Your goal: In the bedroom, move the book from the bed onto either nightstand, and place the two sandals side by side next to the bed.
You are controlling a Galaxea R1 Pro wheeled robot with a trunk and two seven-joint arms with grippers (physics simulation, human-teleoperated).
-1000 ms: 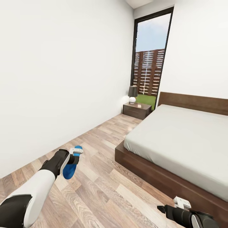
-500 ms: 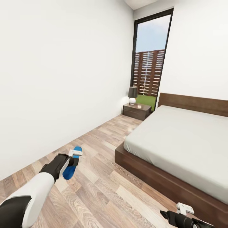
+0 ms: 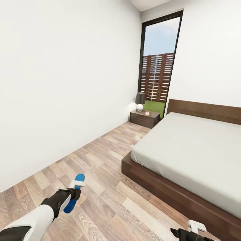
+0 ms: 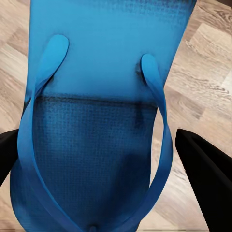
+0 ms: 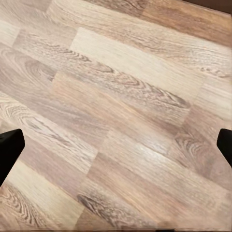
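The bed fills the right side, its wooden edge bordering a wide strip of bare plank floor running to the nightstand. The left gripper pinches one blue sandal above the floor. The right gripper is spread wide.

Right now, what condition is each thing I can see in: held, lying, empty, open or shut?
Sandal: held in the left gripper, above the floor.
Left gripper: shut on the sandal.
Right gripper: open, empty, fingers wide over bare planks.
Bed: mattress bare where it shows.
Nightstand: drawers shut, lamp upright on top.
Lamp: not lit, as far as I can tell.
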